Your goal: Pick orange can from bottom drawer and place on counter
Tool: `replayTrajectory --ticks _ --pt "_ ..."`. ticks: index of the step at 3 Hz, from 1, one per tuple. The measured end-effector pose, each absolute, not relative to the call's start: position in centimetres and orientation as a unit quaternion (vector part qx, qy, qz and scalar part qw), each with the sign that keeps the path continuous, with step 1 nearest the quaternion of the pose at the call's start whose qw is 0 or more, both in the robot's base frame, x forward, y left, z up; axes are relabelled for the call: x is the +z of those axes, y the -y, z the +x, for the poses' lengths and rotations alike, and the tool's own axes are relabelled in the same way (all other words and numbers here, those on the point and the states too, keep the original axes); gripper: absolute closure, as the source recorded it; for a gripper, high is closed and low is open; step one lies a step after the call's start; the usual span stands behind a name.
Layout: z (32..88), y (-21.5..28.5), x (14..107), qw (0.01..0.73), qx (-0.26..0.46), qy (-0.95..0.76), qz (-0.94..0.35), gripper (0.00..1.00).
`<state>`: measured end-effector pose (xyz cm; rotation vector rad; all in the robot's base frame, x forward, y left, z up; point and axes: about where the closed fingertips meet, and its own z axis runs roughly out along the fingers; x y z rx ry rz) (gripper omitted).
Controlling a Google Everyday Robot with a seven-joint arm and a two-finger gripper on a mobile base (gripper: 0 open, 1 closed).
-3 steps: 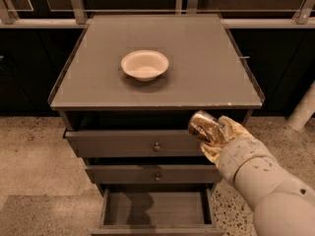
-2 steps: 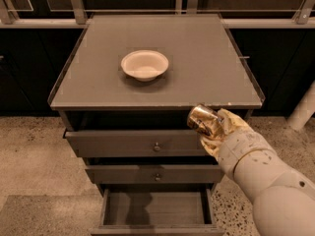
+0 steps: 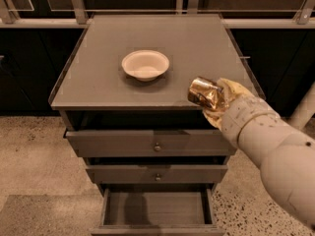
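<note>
Orange can (image 3: 203,92) between gripper (image 3: 212,101) fingers (image 3: 232,89), above counter (image 3: 197,43) front, bowl (image 3: 145,64) beyond

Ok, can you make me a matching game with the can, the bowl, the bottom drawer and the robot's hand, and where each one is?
Things:
1 orange can
2 bowl
3 bottom drawer
4 hand

Places or states:
A pulled open, lowest down
B resting near the middle of the counter
C gripped in the hand
D by the counter's front right edge, closed round the orange can

Pairs: 1-C, 2-B, 3-A, 4-D
</note>
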<state>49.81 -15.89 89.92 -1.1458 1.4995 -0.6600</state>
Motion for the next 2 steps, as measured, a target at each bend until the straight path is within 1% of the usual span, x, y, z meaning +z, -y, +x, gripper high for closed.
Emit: replayTrajectory --ticks 1,2 --pt "53.4 15.8 90.6 0.553 -0.274 -0.611 -0.495 1.00" --pt "57.7 14.6 90.3 0.568 -0.252 -0.601 -0.502 1.00"
